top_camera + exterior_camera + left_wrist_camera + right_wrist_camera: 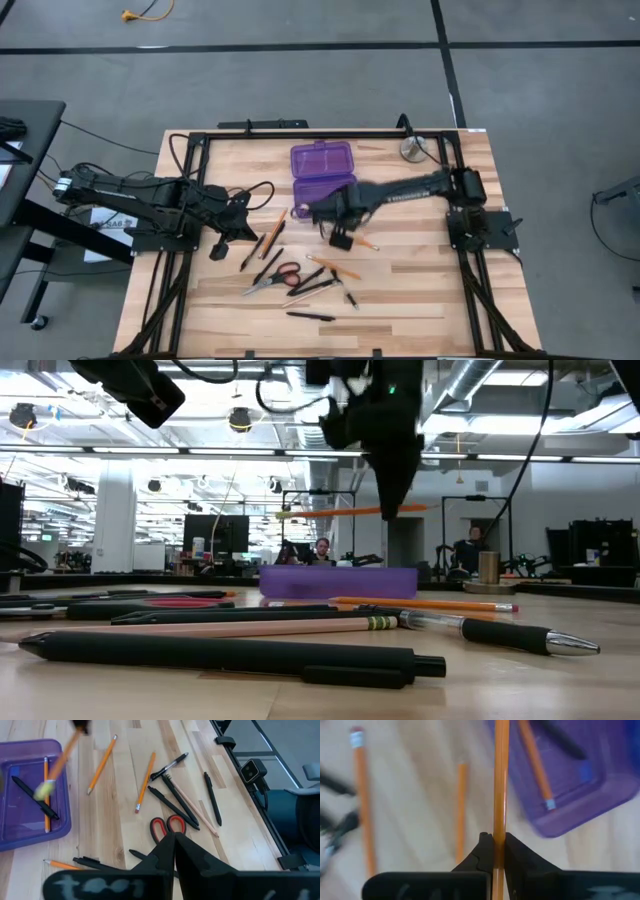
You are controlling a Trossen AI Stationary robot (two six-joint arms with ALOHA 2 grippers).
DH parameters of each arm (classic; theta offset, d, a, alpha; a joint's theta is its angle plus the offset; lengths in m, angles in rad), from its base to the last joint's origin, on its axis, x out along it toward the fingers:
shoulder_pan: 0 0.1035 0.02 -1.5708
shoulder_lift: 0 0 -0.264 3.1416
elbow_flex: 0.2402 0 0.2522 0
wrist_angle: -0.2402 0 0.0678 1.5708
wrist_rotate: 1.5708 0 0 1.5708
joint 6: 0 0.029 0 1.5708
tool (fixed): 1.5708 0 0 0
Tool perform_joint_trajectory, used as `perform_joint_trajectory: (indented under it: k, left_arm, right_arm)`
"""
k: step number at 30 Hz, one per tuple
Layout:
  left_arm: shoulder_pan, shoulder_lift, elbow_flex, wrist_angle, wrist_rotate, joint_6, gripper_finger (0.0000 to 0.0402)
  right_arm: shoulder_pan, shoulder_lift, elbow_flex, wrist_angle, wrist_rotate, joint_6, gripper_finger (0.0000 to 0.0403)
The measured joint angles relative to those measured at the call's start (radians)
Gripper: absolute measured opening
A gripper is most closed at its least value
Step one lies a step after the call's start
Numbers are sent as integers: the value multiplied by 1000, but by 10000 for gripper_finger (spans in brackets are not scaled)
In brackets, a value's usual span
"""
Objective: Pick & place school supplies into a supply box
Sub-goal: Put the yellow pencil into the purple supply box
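The purple supply box [322, 175] lies open on the table's far middle; its tray [30, 815] holds a pencil and a black pen. My right gripper [343, 238] hangs just near of the box, shut on an orange pencil [340, 512]. My left gripper [218, 248] is shut and holds nothing, hovering left of the loose supplies. Lying flat on the wood are orange pencils [145, 782], black pens [172, 800] and the red-handled scissors [272, 281]. My right gripper pinches the orange pencil's shaft [500, 822] between its two fingers [482, 852], off the pencil's middle. The fingers come from above, pointing down, and lie across the pencil. The pencil is level and lifted clear of the table [300, 513].
A round silver disc [413, 150] sits at the far right corner. Black frame rails [300, 133] run along the table's edges. One black pen [310, 316] lies alone near the near edge. Bare wood lies to the right of the supplies.
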Motion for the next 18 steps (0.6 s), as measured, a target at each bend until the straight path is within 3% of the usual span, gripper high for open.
perform_joint_trajectory:
  k: [11, 18]
  left_arm:
    - [0, 0, 0, -1, -1, -20, 0]
    - [0, 0, 0, 0, -2, -23, 0]
  right_arm:
    - [-228, 10, -18, 126, -28, -206, 6]
    - [-260, 10, -97, 206, -84, -241, 6]
